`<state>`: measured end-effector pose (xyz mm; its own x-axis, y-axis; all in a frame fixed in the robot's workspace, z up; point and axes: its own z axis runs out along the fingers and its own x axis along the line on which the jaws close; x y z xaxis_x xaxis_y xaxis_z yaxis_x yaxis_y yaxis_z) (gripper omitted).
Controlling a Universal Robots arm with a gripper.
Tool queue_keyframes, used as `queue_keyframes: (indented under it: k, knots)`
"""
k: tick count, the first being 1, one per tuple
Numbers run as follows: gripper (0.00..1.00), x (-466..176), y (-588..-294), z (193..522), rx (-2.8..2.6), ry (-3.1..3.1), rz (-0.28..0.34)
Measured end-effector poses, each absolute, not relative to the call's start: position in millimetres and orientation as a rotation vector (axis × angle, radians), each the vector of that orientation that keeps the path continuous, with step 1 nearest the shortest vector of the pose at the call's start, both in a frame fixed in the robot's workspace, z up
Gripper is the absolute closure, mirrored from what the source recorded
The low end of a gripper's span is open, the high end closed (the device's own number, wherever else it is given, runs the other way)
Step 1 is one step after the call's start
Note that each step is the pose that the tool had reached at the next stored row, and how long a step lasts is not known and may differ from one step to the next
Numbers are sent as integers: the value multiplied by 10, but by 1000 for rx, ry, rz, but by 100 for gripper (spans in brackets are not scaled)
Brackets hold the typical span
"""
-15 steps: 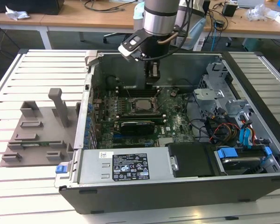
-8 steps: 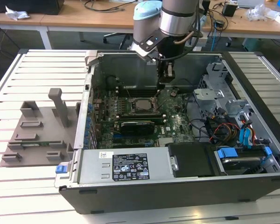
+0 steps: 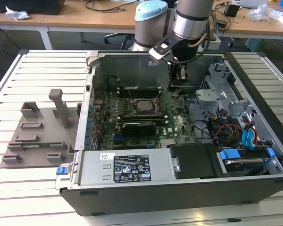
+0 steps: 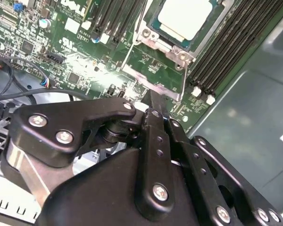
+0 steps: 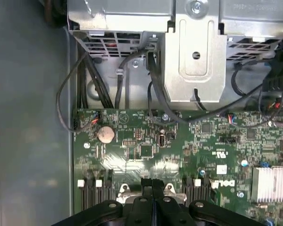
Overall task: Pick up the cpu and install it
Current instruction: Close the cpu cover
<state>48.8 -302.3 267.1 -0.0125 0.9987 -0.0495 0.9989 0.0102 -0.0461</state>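
Here we see the cpu (image 4: 186, 16) lying in its socket on the motherboard (image 5: 146, 150), inside the open case (image 3: 155, 195). Our tool (image 4: 151, 100) hangs just beside the socket's metal frame, its fingers pressed together with nothing visible between them.
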Motion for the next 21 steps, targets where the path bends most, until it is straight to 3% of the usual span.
queue_keyframes:
  k: [21]
  knots:
    - [89,405,-3023,2532,2206,2231,-107]
